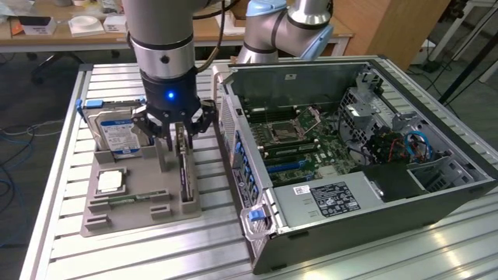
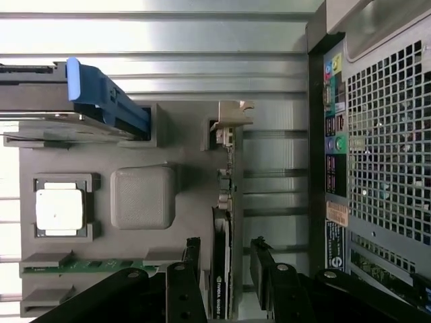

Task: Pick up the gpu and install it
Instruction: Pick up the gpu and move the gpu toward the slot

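Observation:
The gpu (image 1: pixel 185 170) stands on edge in a slot of the grey holder tray (image 1: pixel 140 217), its thin black and green edge facing up. In the wrist view the gpu (image 2: pixel 224 222) runs lengthwise with its silver bracket at the far end. My gripper (image 1: pixel 181 125) hangs directly over it, open. One of its black fingers (image 2: pixel 192 256) stands on each side of the card with a gap to it, so the gripper (image 2: pixel 225 254) straddles the card without touching it.
On the tray also sit a hard drive (image 1: pixel 116 135) in a blue caddy, a processor (image 2: pixel 59 210) and a memory stick (image 2: pixel 87 267). The open computer case (image 1: pixel 358 157) lies at the exterior view's right, its motherboard (image 1: pixel 304 140) exposed. A second arm (image 1: pixel 280 23) stands behind.

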Tool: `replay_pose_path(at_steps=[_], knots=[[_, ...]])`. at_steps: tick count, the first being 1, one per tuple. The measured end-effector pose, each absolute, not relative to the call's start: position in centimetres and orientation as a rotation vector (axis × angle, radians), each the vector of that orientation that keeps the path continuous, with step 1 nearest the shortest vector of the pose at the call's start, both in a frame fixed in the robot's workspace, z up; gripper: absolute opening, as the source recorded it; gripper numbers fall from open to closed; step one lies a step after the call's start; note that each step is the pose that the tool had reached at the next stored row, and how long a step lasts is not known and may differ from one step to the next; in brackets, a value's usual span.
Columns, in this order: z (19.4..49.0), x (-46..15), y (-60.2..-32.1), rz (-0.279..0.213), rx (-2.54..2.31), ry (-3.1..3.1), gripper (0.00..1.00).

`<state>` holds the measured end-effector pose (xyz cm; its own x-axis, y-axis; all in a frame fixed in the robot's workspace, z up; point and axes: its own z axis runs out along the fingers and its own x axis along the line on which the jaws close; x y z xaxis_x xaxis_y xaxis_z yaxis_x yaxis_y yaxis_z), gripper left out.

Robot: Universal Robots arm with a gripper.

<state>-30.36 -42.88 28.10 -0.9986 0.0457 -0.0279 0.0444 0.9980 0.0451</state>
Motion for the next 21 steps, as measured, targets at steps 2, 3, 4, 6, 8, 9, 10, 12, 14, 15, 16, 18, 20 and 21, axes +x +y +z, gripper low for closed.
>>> replay_pose_path(at_steps=[2, 3, 4, 6, 8, 9, 10, 12, 14, 15, 16, 18, 20, 21], knots=[[27.7, -30.4, -42.9, 0.069, 0.07, 3.111, 0.43], [27.6, -30.4, -42.9, 0.069, 0.07, 3.111, 0.43], [27.4, -30.4, -42.9, 0.069, 0.07, 3.111, 0.43], [27.0, -30.4, -42.9, 0.069, 0.07, 3.111, 0.43], [26.6, -30.4, -42.9, 0.069, 0.07, 3.111, 0.43], [26.5, -30.4, -42.9, 0.069, 0.07, 3.111, 0.43], [26.3, -30.4, -42.9, 0.069, 0.07, 3.111, 0.43], [25.9, -30.4, -42.9, 0.069, 0.07, 3.111, 0.43], [25.6, -30.4, -42.9, 0.069, 0.07, 3.111, 0.43], [25.4, -30.5, -42.9, 0.069, 0.07, 3.111, 0.43], [25.2, -30.5, -43.0, 0.069, 0.07, 3.111, 0.43], [24.9, -30.5, -43.3, 0.067, 0.07, 3.111, 0.43], [24.6, -30.5, -43.6, 0.066, 0.07, 3.111, 0.43], [24.4, -30.5, -43.8, 0.065, 0.07, 3.111, 0.43]])
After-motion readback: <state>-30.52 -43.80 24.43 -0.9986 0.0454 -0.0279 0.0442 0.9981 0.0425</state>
